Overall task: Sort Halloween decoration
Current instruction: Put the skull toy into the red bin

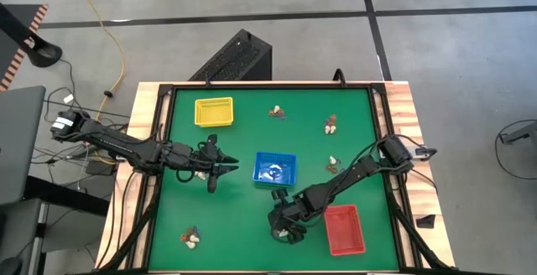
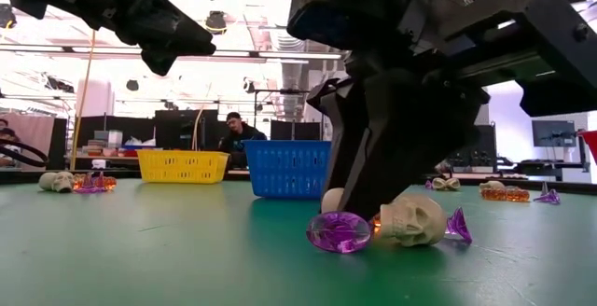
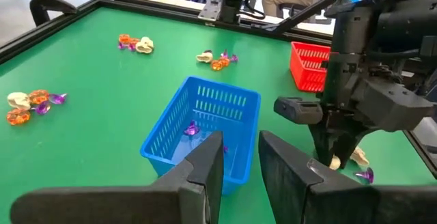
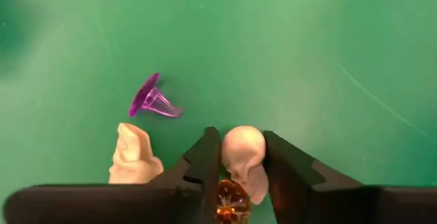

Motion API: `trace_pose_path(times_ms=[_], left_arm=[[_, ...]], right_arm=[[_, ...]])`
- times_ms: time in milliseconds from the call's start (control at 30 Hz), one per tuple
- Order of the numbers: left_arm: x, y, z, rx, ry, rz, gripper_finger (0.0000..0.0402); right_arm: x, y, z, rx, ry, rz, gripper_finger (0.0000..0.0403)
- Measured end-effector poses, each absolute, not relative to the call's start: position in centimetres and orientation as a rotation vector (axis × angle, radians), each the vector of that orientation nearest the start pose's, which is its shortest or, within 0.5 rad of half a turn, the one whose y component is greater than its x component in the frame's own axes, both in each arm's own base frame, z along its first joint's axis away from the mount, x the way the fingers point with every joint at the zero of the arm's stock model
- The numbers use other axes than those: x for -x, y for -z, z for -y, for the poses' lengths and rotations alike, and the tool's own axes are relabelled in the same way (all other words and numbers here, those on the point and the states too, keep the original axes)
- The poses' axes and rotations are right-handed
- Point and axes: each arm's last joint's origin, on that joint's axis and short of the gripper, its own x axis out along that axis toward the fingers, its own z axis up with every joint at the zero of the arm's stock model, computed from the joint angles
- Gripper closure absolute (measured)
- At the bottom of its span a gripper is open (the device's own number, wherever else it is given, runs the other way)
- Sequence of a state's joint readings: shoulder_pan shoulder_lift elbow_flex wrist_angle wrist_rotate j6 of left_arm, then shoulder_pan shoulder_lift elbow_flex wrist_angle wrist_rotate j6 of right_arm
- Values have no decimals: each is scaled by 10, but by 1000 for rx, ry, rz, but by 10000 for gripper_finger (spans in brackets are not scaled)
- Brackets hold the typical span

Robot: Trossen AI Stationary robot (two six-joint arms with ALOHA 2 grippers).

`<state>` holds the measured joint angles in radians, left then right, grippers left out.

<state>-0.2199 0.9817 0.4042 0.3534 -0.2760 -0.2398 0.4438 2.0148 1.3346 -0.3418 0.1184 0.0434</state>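
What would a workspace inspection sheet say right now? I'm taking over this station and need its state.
Surface: green felt table mat, wood-edged.
Job's things: small cream, orange and purple trinket clusters scattered; purple trinkets inside blue mesh tray; yellow mesh tray and red mesh tray look empty.
Clutter: nothing seen.
Grippers: right gripper fingers around a cream plastic skull; left gripper beside the blue tray.
Cables: yellow cord on floor.
Surroundings: seated person behind table.

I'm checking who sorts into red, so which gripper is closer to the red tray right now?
Right. The right gripper is down on the mat just beside the red tray, closed on a cream skull. The left gripper hovers beyond the blue tray, farther off.
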Motion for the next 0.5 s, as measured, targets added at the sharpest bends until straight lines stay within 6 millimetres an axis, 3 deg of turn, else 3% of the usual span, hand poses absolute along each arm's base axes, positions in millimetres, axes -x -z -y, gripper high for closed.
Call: trace_pose_path(times_ms=[133,267,500], left_arm=[[-201,-218,37,184,-82,-209,319],[-201,-218,37,184,-81,-208,319],[-201,-218,37,182,-82,-215,319]], right_arm=[[-375,-168,-174,259,-270,-1035,289],[-371,-199,-174,231,-251,-1086,268],[-335,-238,-180,86,-161,-1188,280]])
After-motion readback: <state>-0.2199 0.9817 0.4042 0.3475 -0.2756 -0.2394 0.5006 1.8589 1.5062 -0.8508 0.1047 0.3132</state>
